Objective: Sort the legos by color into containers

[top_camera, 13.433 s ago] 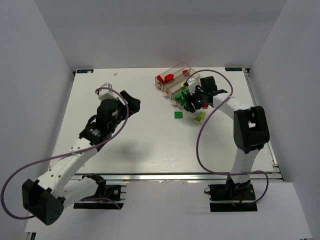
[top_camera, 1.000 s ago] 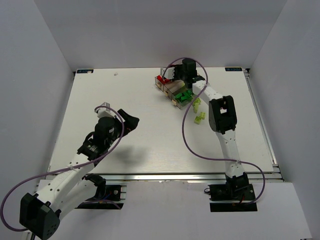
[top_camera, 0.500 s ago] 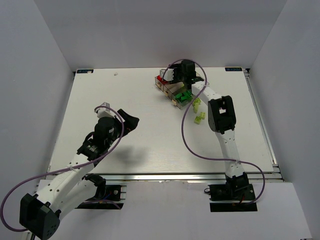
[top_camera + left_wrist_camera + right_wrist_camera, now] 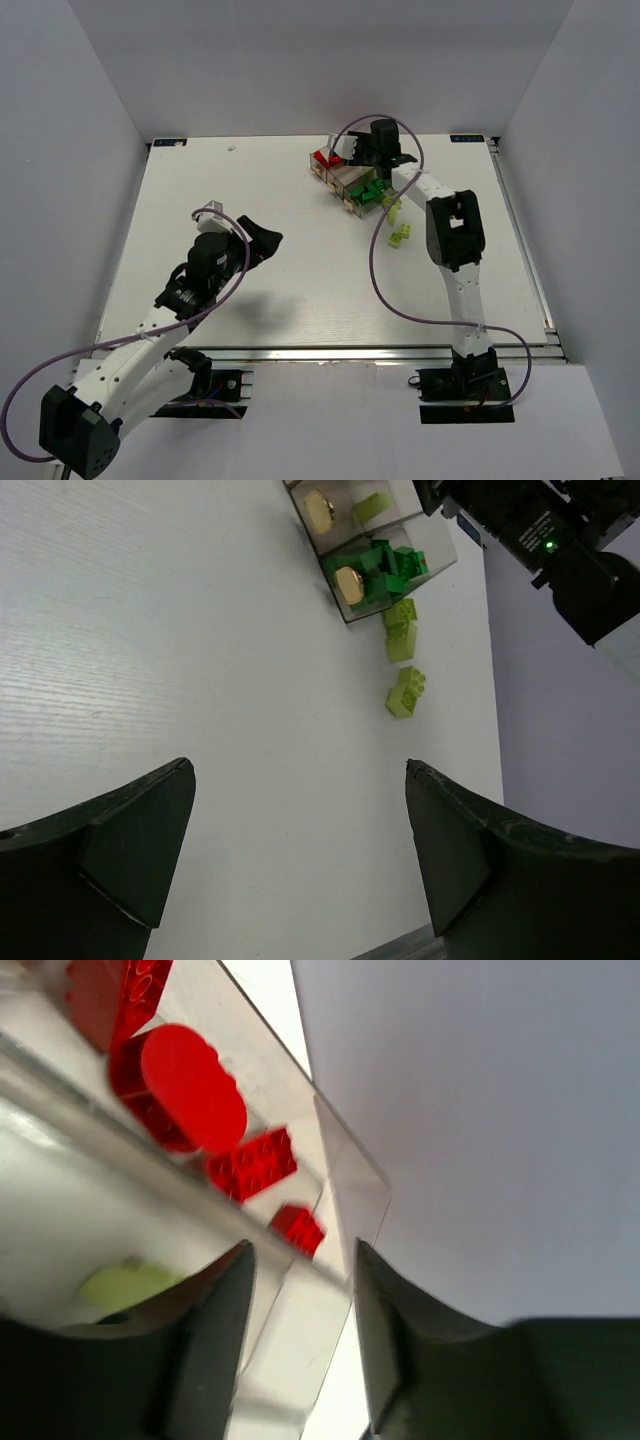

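The containers [image 4: 341, 176] stand at the table's far middle as one clear tray. Red legos [image 4: 323, 158] lie in its far compartment, dark green legos [image 4: 368, 192] in its near one. Four lime legos [image 4: 400, 233] rest on the table just right of it. My right gripper [image 4: 355, 150] hovers over the tray's far end. In the right wrist view it is open [image 4: 303, 1300] and holds nothing, with red legos [image 4: 250, 1163] below it inside the containers [image 4: 345, 1175]. My left gripper [image 4: 262, 240] stands open and empty [image 4: 300, 830] at mid-table, far from the green legos [image 4: 385, 565] and lime legos [image 4: 405, 692].
One lime piece [image 4: 125, 1282] shows blurred in the middle compartment. The right arm's purple cable [image 4: 375, 270] loops over the table near the tray. White walls close off the left, right and back sides. The table's metal front rail [image 4: 330, 352] runs along the near edge.
My right wrist has moved left and farther back to above the tray's far end, its jaws narrowing a little. The left arm has barely moved.
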`<state>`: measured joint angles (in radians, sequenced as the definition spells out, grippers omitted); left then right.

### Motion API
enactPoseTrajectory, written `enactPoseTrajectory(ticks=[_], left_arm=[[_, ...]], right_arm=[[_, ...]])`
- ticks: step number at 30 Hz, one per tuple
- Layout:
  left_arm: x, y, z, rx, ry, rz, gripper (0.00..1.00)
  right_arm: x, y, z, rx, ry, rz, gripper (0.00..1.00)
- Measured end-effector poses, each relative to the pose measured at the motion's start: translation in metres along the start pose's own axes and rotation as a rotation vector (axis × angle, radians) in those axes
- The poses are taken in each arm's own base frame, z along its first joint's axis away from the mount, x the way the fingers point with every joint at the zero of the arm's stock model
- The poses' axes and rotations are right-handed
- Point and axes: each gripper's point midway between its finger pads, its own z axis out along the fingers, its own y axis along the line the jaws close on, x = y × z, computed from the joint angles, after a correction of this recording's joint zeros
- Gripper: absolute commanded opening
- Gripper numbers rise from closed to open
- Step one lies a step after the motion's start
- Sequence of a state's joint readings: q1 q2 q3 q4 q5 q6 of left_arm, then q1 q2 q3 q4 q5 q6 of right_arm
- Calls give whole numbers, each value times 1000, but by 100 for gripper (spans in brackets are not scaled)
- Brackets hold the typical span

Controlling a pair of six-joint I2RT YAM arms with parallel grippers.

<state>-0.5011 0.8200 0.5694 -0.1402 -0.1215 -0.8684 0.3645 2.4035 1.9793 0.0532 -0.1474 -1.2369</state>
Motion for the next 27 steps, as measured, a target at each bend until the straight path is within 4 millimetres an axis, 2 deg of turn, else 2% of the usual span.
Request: enactPoseTrajectory(ticks=[1, 4, 5, 6, 9, 11, 12, 14, 15, 17, 19, 21, 23, 27], left_arm=[[1, -3, 2, 15, 8, 6, 91], [10, -14, 14, 58, 62, 24, 72], [14, -18, 20, 71, 87, 32, 58], [18, -22, 25, 86, 109, 36, 51], [32, -35, 42, 123, 177, 49, 31], [43, -41, 51, 138, 219, 55, 31], [48, -43, 54, 144, 238, 58, 38], [57, -49, 58, 154, 267, 69, 54], [61, -52, 59, 158, 279, 76, 65], [67, -63, 61, 171, 295, 86, 73], [71, -75, 64, 187, 301, 102, 77], [76, -85, 67, 202, 309, 114, 77], [82, -89, 68, 208, 317, 120, 78], [94, -91, 67, 201, 332, 116, 78]], right_arm=[[-1, -3, -12, -4, 5, 53, 46], [-12, -20, -60, -30, -2, 249, 39], [-17, -31, -81, -30, -12, 321, 37], [-23, -41, -102, -31, -24, 379, 32], [-38, -65, -174, -30, -72, 579, 29], [-41, -63, -213, -44, -81, 719, 30], [-38, -54, -229, -65, -71, 799, 42], [-25, -27, -245, -113, -23, 958, 51], [-17, -5, -249, -158, 18, 1050, 59], [4, 40, -250, -229, 120, 1190, 72], [19, 88, -251, -307, 231, 1317, 72], [26, 128, -254, -377, 329, 1412, 72], [28, 147, -256, -403, 390, 1472, 71], [30, 146, -246, -362, 416, 1507, 68]])
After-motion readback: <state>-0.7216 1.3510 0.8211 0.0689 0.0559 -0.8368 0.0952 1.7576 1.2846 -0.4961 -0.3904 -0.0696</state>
